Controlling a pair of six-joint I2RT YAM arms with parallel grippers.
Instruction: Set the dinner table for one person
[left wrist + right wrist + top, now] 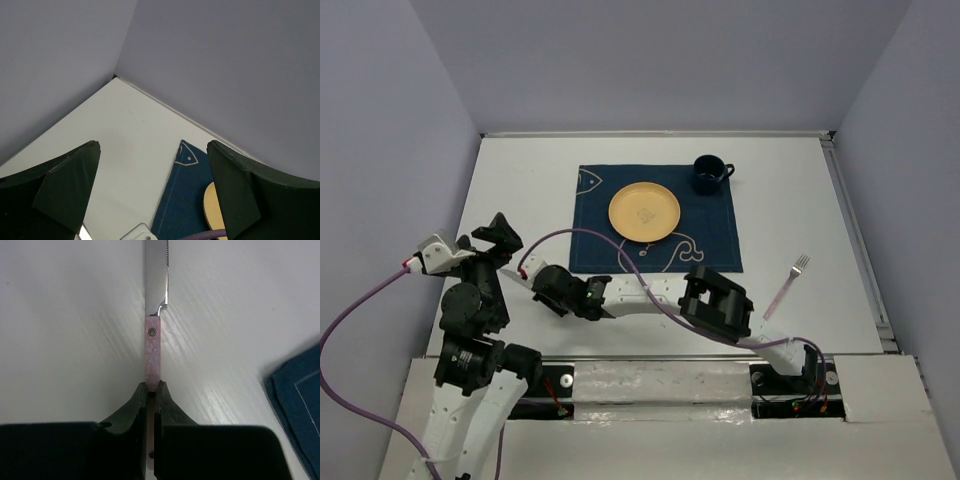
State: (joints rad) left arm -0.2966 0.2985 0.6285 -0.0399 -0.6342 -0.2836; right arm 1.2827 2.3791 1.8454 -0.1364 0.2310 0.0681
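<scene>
- One matte white worktop (520,190) lies ahead of both arm bases, lilac walls (650,60) on three sides; long axis runs left-right.
- Blue mat (720,240) sits centrally; bare margins flank it, a fork (788,282) in the right one.
- Left end effector (152,146): jaws wide apart, empty.
- Right end effector (152,388): clamped on a pink-handled knife (152,347), near a mat corner.
</scene>
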